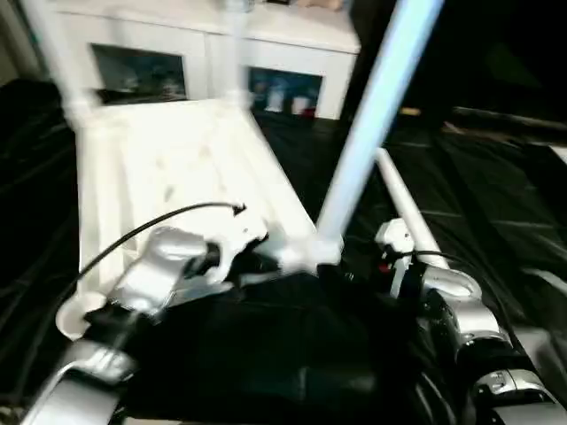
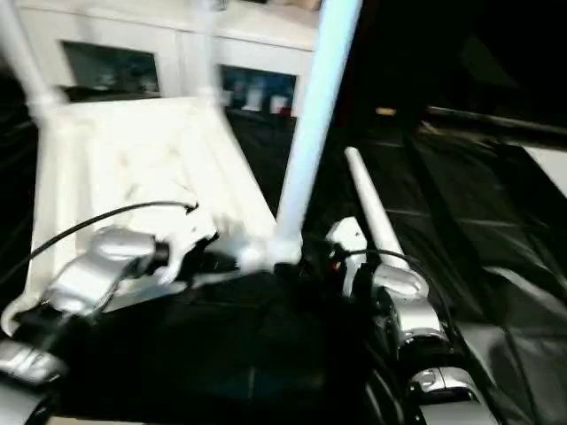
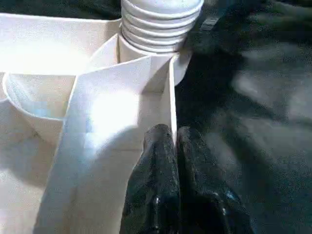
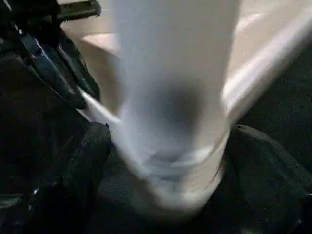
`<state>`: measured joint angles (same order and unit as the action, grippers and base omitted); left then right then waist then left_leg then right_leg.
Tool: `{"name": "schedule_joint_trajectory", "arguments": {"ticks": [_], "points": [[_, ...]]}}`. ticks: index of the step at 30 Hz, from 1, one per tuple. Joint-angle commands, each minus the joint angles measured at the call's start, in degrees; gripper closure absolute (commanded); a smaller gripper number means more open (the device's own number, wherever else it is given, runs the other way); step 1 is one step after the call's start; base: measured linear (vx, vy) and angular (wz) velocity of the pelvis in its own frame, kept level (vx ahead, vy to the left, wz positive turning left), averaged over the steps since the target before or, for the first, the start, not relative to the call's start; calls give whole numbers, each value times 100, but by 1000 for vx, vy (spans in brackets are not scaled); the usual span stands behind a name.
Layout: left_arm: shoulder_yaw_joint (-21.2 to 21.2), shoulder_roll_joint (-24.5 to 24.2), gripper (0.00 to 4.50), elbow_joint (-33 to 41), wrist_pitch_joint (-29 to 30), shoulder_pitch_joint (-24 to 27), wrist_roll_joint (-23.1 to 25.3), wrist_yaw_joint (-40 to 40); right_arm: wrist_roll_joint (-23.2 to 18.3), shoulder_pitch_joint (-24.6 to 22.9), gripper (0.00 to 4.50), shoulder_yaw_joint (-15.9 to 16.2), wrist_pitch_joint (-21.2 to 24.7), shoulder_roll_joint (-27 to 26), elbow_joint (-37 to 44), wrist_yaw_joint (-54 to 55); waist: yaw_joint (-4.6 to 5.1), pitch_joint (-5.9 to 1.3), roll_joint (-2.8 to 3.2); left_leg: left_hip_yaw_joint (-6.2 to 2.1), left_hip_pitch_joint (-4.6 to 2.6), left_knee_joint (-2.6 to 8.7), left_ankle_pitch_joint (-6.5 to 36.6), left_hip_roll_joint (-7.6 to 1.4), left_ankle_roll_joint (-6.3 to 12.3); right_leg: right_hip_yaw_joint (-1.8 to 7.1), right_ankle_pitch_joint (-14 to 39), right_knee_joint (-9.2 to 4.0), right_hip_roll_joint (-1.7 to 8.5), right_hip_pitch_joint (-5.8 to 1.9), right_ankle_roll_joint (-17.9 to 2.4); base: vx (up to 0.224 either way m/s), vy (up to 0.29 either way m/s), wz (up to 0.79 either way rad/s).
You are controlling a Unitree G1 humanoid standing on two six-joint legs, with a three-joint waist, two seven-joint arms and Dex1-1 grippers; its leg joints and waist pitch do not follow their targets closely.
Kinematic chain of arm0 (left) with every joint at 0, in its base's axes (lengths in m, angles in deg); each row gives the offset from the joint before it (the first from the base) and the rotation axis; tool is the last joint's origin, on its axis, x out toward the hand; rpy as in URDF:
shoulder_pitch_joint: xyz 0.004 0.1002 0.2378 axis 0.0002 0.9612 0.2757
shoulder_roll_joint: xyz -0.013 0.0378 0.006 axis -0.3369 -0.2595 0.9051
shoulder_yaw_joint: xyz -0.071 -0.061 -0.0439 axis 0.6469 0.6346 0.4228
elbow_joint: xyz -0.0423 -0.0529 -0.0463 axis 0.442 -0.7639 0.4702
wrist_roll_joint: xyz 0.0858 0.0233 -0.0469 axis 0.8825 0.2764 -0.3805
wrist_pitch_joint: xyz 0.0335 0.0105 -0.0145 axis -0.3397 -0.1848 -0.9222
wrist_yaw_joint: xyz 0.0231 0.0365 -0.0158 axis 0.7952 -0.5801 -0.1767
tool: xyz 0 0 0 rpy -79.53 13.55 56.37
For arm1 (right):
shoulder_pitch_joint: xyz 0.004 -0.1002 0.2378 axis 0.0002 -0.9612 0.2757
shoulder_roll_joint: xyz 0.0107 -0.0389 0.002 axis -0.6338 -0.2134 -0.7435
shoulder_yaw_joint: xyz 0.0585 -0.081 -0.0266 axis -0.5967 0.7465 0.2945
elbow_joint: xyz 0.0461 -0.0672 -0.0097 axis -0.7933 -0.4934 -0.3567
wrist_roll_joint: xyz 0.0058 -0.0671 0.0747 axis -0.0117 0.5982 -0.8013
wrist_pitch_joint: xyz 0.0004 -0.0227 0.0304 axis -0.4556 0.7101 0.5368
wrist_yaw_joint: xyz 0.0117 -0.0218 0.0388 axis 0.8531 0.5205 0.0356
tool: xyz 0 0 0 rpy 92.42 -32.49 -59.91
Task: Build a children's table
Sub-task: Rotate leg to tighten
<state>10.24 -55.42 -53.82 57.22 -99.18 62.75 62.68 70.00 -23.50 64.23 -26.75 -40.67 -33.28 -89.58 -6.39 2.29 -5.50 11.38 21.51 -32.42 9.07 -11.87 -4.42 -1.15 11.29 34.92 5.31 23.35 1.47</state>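
The children's table (image 1: 177, 168) lies upside down on the black-covered work table, ribbed underside up. Two white legs (image 1: 53, 53) stand in its far corner sockets. A third leg (image 1: 372, 115) rises at a tilt from the near right corner socket. A loose leg (image 1: 403, 208) lies on the black cover just right of it. My left gripper (image 3: 174, 141) is shut on a thin upright wall of the table beside that socket's ribbed leg end (image 3: 156, 24). My right gripper (image 4: 168, 146) stands open around the tilted leg's base, one black finger (image 4: 92, 151) on each side.
A white cabinet (image 1: 292, 53) with glass doors stands behind the work table. The black cover (image 1: 496, 195) stretches to the right of the loose leg. A black cable (image 1: 151, 226) arcs over my left wrist.
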Motion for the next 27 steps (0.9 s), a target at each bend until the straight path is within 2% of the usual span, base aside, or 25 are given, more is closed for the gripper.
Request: {"name": "schedule_joint_trajectory", "arguments": {"ticks": [1,3,5,9,10,14,15,18,20,22,27], "points": [[-307,4,450,306,104,165,-273,520,42,-19,51,30,-36,126,197,-84,2,-302,26,-36,-102,361,1293,-148,341,99,476,-323,165,-178,-1380,0,0,0],[-332,-57,450,415,133,207,-306,597,45,-22,51,67,-41,137,232,-118,-16,-324,32,-24,-130,335,1069,-148,382,93,38,-276,159,-190,-1484,0,0,0],[-351,-111,450,549,190,260,-345,660,66,6,51,130,-77,112,232,-175,-13,-321,2,-20,-92,317,868,-128,438,91,-222,-247,158,-226,-1531,0,0,0],[-350,-114,450,582,205,265,-350,657,104,48,51,217,-135,73,158,-271,-18,-305,-16,-16,-103,318,1026,-129,410,101,125,-284,189,-232,-1486,0,0,0],[-348,-107,450,578,206,262,-347,647,91,46,76,223,-131,67,148,-305,-18,-297,-15,-18,-105,325,1086,-132,383,103,234,-293,189,-226,-1462,0,0,0],[-343,-116,450,597,212,271,-341,650,48,24,90,214,-112,60,172,-403,-18,-287,-14,-31,-100,339,1285,-137,285,107,545,-315,198,-222,-1383,0,0,0],[-343,-125,450,607,218,279,-345,651,26,15,117,218,-95,63,181,-436,-17,-290,-6,-36,-109,342,1293,-141,259,107,555,-312,199,-216,-1374,0,0,0],[-361,-148,450,654,242,316,-351,643,-39,-25,133,208,-34,83,203,-521,-12,-297,-4,-33,-102,328,1248,-135,274,110,430,-296,190,-221,-1392,0,0,0],[-366,-153,450,665,256,320,-359,645,-52,-35,159,207,-15,83,208,-540,-12,-307,-9,-30,-105,315,1132,-128,304,106,272,-277,183,-228,-1420,0,0,0],[-370,-156,450,673,268,325,-364,648,-60,-47,167,207,-5,82,215,-551,-17,-312,-14,-24,-103,299,1022,-122,347,106,124,-261,181,-235,-1455,0,0,0],[-304,-41,450,570,354,293,-359,490,-72,-73,174,106,160,-20,108,-236,-17,-312,-11,-25,-104,298,1007,-123,355,105,155,-258,186,-237,-1474,0,0,0]]}}
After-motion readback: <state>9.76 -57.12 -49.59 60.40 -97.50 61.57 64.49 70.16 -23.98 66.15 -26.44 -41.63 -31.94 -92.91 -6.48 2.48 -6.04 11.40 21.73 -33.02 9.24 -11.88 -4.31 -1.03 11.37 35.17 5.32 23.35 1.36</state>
